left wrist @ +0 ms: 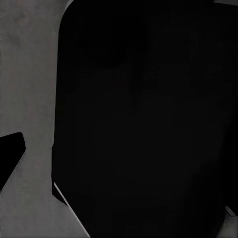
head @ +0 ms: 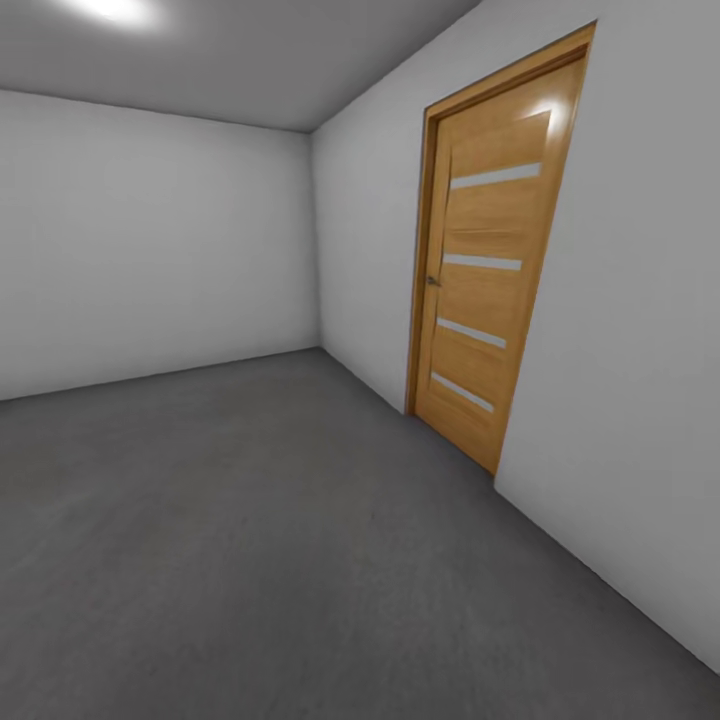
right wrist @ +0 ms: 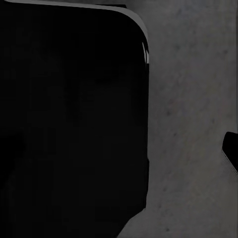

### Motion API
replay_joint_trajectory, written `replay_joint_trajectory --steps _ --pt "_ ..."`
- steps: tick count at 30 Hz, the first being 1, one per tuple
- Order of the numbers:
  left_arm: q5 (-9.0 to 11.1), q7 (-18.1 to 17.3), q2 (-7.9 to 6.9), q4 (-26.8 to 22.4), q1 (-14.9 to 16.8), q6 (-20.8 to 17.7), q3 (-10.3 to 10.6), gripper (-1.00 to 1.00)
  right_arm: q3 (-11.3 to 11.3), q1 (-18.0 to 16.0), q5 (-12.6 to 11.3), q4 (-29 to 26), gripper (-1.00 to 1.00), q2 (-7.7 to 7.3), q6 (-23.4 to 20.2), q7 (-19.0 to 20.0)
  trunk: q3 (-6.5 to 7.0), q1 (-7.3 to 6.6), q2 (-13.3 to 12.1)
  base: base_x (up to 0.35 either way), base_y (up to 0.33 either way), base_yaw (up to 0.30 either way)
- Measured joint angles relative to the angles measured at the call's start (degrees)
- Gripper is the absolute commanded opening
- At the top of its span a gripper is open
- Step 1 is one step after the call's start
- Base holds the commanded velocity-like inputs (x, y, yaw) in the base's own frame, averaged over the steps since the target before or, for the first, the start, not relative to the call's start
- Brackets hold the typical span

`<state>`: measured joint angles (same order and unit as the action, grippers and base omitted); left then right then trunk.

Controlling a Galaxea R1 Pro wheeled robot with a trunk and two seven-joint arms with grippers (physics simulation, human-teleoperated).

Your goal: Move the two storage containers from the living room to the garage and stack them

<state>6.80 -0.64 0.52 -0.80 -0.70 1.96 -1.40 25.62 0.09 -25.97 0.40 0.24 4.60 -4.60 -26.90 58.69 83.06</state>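
- Inside the garage (head: 160,240): head view faces a bare corner, plain white walls, grey ceiling with a bright ceiling light (head: 110,10) at the top left edge.
- Dark grey floor (head: 250,540), rough concrete look, runs from the near edge back to the far wall.
- Light-wood door (head: 485,270) set in the right-hand wall, closed, four pale horizontal strips across it, small dark handle (head: 433,281) on its left edge, wood frame around it.
- Left wrist view: large black rounded body (left wrist: 144,119) sits close to the lens, grey floor beside it, one small black piece (left wrist: 10,153) poking in at the edge; can't tell what the black piece is.
- Right wrist view: same kind of large black rounded body (right wrist: 69,119) close up, mottled grey floor next to it, small black tip (right wrist: 230,148) at the edge.
- Left and right gripper finger state: cannot tell from these views, fingers not clearly made out.
- Storage containers' whereabouts: cannot tell from these views.
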Motion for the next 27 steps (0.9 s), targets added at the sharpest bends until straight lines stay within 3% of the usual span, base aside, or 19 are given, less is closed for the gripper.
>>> replay_joint_trajectory --steps 27 --pt "-0.01 0.00 0.00 0.00 0.01 0.00 0.00 1.00 0.00 0.00 0.09 0.00 1.00 0.10 0.00 0.00 0.00 0.00 0.00 0.323 0.000 0.005"
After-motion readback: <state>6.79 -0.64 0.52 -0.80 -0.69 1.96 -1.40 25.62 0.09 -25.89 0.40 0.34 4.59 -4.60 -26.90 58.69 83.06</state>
